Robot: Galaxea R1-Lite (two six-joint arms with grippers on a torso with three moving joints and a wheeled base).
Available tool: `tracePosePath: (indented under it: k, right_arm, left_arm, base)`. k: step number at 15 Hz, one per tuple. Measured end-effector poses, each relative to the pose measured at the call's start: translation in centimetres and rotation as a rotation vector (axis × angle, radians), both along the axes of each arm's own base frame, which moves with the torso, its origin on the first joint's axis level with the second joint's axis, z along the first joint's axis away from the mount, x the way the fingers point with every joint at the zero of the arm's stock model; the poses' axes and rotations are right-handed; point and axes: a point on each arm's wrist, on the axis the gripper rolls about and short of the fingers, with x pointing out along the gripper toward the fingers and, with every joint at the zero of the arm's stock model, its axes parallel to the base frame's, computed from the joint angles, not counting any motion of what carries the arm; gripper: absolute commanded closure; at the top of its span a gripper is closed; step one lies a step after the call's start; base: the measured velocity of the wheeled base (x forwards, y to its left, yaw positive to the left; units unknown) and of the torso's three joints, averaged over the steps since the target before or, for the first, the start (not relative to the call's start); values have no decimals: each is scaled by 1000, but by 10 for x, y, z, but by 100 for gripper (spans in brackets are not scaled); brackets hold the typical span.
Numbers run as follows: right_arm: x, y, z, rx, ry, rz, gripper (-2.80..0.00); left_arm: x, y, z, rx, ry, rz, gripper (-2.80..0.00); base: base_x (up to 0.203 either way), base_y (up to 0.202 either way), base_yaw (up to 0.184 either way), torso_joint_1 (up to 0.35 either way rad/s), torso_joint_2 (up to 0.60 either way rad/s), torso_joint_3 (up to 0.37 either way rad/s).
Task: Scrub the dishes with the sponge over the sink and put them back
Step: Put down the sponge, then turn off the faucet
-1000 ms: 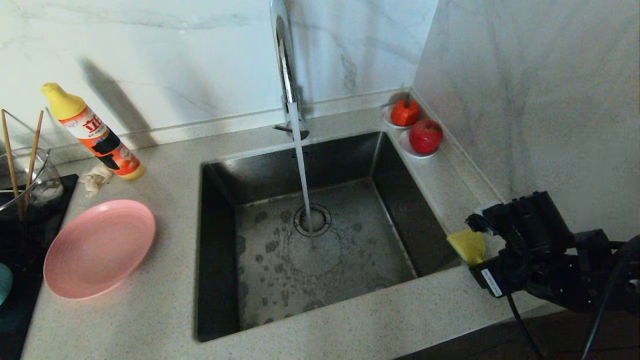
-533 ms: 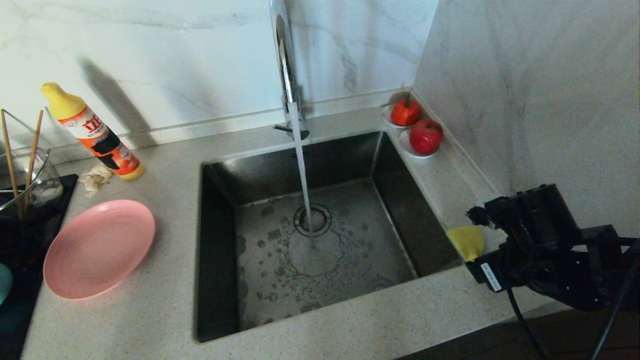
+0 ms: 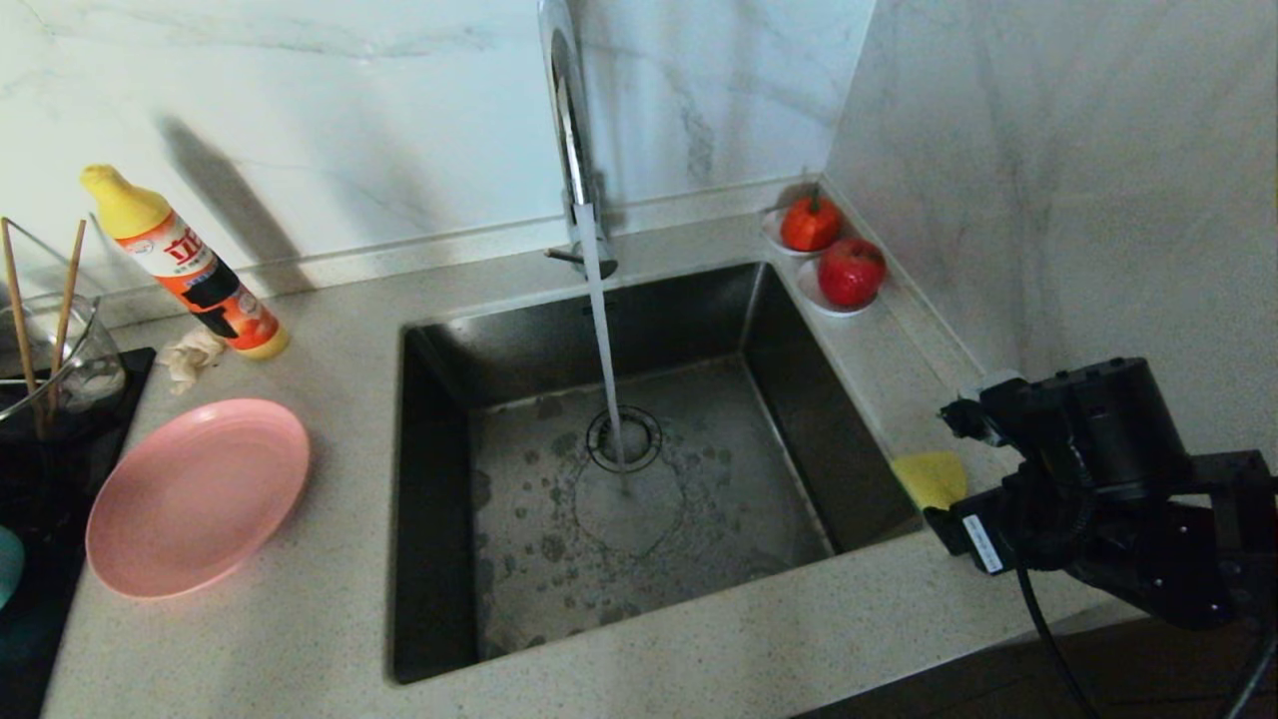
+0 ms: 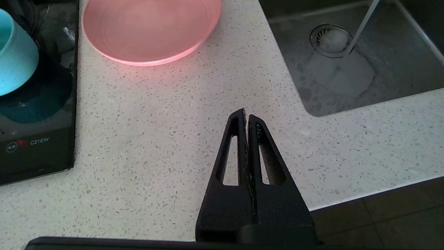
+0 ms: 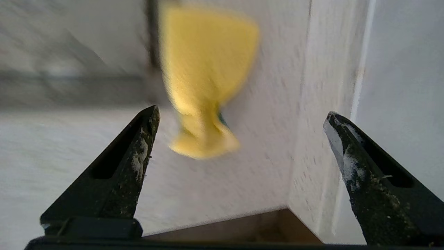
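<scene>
A yellow sponge (image 3: 931,477) lies on the counter at the sink's (image 3: 439,499) right front corner. My right gripper (image 5: 241,114) is open just behind it; the sponge (image 5: 204,69) sits ahead of the fingers, touching neither. The pink plate (image 3: 198,496) rests on the counter left of the sink. Two chopsticks (image 3: 20,320) stand in a glass container (image 3: 70,355). The teal bowl (image 4: 14,59) sits on the black cooktop (image 4: 34,146). My left gripper (image 4: 244,113) is shut and empty above the counter's front edge, near the plate (image 4: 149,27).
Water runs from the chrome faucet (image 3: 571,140) onto the drain (image 3: 624,437). A yellow-capped detergent bottle (image 3: 185,265) and a crumpled rag (image 3: 190,358) lie at the back left. Two red fruits on saucers (image 3: 851,272) sit by the right wall (image 3: 1078,200).
My right arm has moved only slightly and is still at the sponge. The sponge, raised against the gripper before, now lies flatter on the counter. The left arm has not moved.
</scene>
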Motion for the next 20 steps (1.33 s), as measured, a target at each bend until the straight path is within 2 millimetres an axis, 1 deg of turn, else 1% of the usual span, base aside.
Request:
tracePosePath:
  k: [3,6,8,10,12,14,18,20]
  right_arm:
    - [-17,11,10,25,-43,79,0]
    - [-35,17,25,79,-87,171,0]
    - [-50,15,39,147,-116,267,0]
    - [-67,8,53,214,-146,363,0]
    - [-83,-3,65,258,-178,439,0]
    - [-94,-20,72,277,-216,453,0]
    - [-108,-61,83,311,-287,396,0]
    - [-123,-81,84,321,-303,355,0]
  left_arm:
    - [0,0,0,0,0,0,0]
    - [0,0,0,0,0,0,0]
    - [0,0,0,0,0,0,0]
    - [0,0,0,0,0,0,0]
    - [0,0,0,0,0,0,0]
    - [0,0,0,0,0,0,0]
    - [0,0,0,0,0,0,0]
    - [0,0,0,1,0,0,0]
  base:
    - [0,0,0,0,0,0]
    - [0,0,0,0,0,0]
    - [0,0,0,0,0,0]
    - [0,0,0,0,0,0]
    - [0,0,0,0,0,0]
    - [0,0,0,0,0,0]
    - [0,0,0,0,0,0]
    - [0,0,0,0,0,0]
